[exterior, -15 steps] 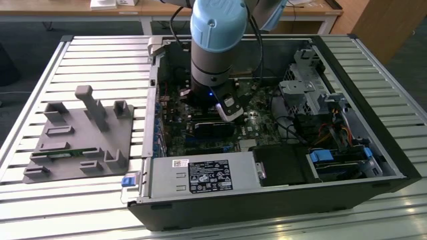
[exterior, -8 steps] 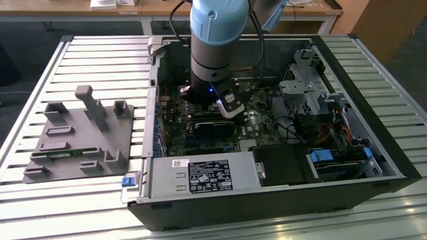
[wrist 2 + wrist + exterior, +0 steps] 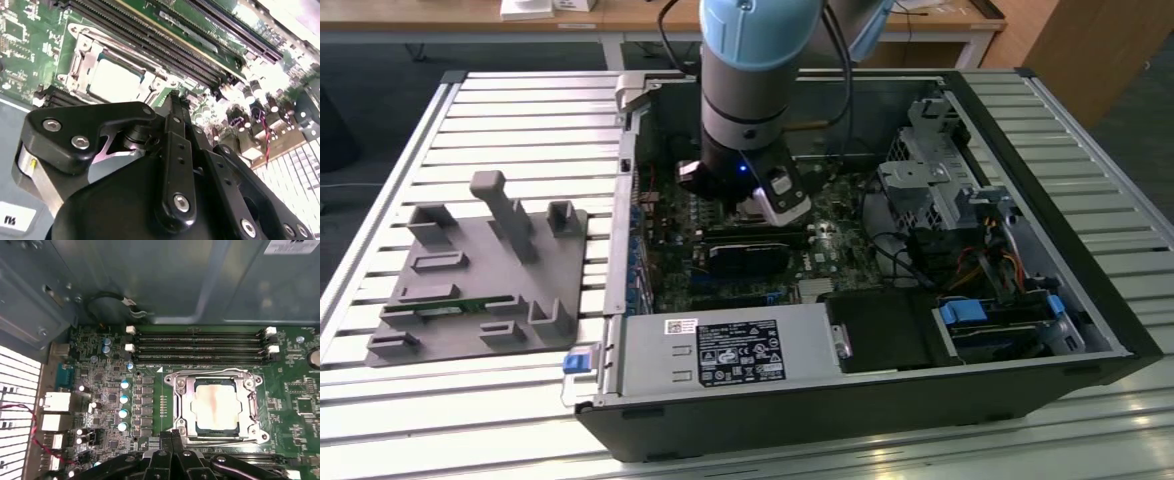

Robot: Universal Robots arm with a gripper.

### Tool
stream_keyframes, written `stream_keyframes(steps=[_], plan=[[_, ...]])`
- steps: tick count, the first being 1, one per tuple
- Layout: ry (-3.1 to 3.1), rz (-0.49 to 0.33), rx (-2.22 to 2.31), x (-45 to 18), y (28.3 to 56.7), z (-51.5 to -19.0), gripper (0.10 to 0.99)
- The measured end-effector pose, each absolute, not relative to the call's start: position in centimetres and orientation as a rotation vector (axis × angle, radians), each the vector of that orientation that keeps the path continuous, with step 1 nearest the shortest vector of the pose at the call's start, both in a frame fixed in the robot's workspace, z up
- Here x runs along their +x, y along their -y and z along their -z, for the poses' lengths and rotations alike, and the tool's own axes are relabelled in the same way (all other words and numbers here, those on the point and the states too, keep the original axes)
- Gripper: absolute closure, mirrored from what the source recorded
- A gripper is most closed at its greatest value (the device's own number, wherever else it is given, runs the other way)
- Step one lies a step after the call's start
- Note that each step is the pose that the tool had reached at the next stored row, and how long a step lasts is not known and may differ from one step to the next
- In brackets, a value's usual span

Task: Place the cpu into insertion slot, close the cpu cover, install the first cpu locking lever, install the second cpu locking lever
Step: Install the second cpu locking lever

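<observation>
cpu [image 3: 216, 404] in insertion slot, gripper [image 3: 172, 434] just beside

The cpu [image 3: 215, 405] has a smooth, pale metal top with a dull sheen, framed by the cpu cover [image 3: 182, 402] of brushed silver-grey metal, and the green circuit board [image 3: 290, 375] around them looks glossy and lacquered. The gripper [image 3: 172, 102] is matt black plastic or coated metal set with shiny steel screws. The slatted worktop [image 3: 520, 100] is pale ribbed metal, carrying a matt grey plastic fixture [image 3: 474, 275].
</observation>
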State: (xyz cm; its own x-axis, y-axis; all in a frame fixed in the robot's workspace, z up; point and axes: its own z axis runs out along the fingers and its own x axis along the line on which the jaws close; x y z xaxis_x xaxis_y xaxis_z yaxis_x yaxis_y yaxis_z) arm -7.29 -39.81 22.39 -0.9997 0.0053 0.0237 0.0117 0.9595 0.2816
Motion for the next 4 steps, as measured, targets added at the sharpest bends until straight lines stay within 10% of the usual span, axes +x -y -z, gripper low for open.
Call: stream_keyframes(steps=[4], plan=[[3.087, 0.444, -0.014, -7.3, 39.8, -23.26, 0.98]])
